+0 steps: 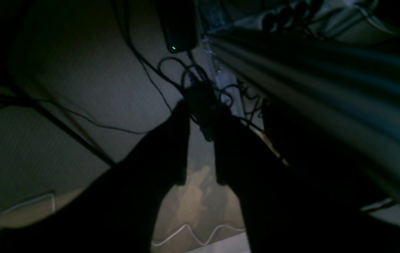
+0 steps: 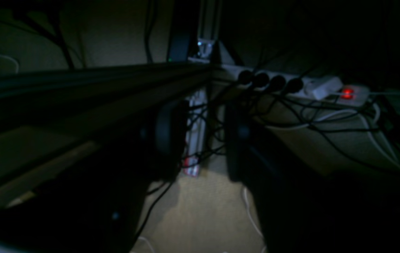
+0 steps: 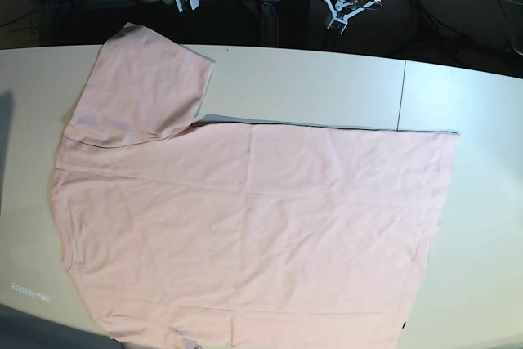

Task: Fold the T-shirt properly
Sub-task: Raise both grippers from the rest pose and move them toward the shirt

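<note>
Your bench [image 3: 327,87] is the biggest thing in the base view, a pale surface running edge to edge with a seam line on its right part. Spread flat over most of it lies the T-shirt [image 3: 261,226], pale pink, plain side up, lightly wrinkled. One short sleeve [image 3: 147,91] points toward the far left corner of the bench, and the hem edge sits toward the right, near the seam. A thin grey strip shows along the shirt's far edge.

Both arms sit behind the far edge of the bench, well apart from the shirt. Your left tool [image 1: 201,140] shows in its wrist view as two dark fingers with a clear gap between them, nothing in that gap, only floor and tangled black cables [image 1: 200,80] beyond. Your right tool [image 2: 201,140] looks the same in its own view: fingers parted, holding nothing, facing a power strip [image 2: 302,88] with a red lit switch [image 2: 347,93] and several dark plugs.
</note>
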Controlling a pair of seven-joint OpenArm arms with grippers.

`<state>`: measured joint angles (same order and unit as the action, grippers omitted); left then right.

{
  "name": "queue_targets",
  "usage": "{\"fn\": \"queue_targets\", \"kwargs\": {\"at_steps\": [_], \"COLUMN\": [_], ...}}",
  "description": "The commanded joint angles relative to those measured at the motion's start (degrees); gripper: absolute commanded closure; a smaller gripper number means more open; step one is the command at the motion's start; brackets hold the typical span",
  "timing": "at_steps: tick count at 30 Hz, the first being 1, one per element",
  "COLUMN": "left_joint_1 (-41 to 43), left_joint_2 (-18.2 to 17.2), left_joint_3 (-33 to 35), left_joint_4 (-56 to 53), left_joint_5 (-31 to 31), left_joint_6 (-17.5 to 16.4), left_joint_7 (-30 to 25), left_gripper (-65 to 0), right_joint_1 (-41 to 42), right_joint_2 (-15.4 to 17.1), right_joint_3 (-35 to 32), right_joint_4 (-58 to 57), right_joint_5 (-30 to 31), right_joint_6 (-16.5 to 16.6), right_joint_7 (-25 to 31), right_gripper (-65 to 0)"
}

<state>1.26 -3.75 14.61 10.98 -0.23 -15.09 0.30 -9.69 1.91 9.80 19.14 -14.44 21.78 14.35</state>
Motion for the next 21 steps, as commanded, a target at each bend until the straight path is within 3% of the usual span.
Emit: {"fn": "queue_targets", "kwargs": {"at_steps": [1,11,21], "left_joint_1": [0.1,2.9,6.8], "left_joint_2": [-0.4,-4.0,-4.2], "left_joint_3": [0.0,0.0,0.0], "left_joint_4": [0.2,0.2,0.9], "left_joint_5": [0.0,0.0,0.0], "left_joint_6": [-1.2,-1.2,-1.3], "left_joint_7": [-1.2,-4.8,-5.0], "left_gripper": [-15.2,-15.2,-15.2], "right_joint_1": [-0.2,-0.3,-1.5], "right_joint_2": [0.3,0.3,0.3], "right_joint_3": [0.2,0.2,0.2], "right_joint_4": [0.3,0.7,1.0], "right_joint_5": [0.0,0.0,0.1], "right_joint_6": [-3.6,-3.6,-3.6], "right_joint_7": [0.9,0.9,0.9], "right_gripper": [-22.5,-22.5,-22.5]}}
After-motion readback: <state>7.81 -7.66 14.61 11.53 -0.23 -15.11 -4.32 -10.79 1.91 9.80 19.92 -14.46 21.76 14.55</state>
